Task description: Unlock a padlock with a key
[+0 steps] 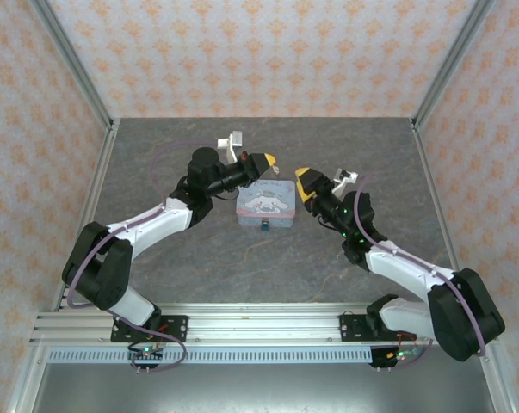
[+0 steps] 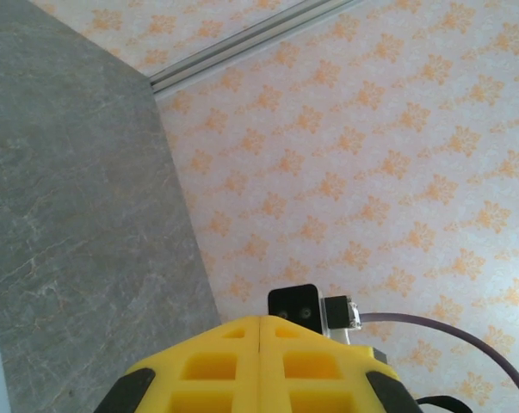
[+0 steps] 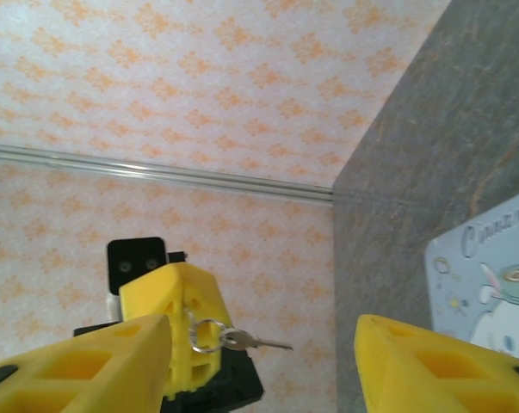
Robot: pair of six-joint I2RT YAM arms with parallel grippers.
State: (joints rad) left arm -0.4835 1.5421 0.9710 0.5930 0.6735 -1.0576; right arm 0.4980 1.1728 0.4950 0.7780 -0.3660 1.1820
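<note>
The pale blue cartoon tin [image 1: 265, 205] lies mid-table, and the tiny teal padlock [image 1: 264, 227] hangs at its near edge. My left gripper [image 1: 264, 162] hovers just behind the tin, shut. In the right wrist view the left gripper [image 3: 177, 314] pinches a small ring, and the key [image 3: 246, 341] sticks out sideways from it toward the tin [image 3: 491, 275]. In the left wrist view its fingertips [image 2: 259, 323] press together and the key is hidden. My right gripper [image 1: 305, 183] floats right of the tin, open [image 3: 263, 325] and empty, facing the key.
The grey stone-pattern tabletop [image 1: 268, 267] is ringed by patterned walls with metal corner posts [image 1: 74, 64]. A small white bracket [image 1: 232, 140] sits behind the left gripper. An aluminium rail [image 1: 259, 327] runs along the near edge.
</note>
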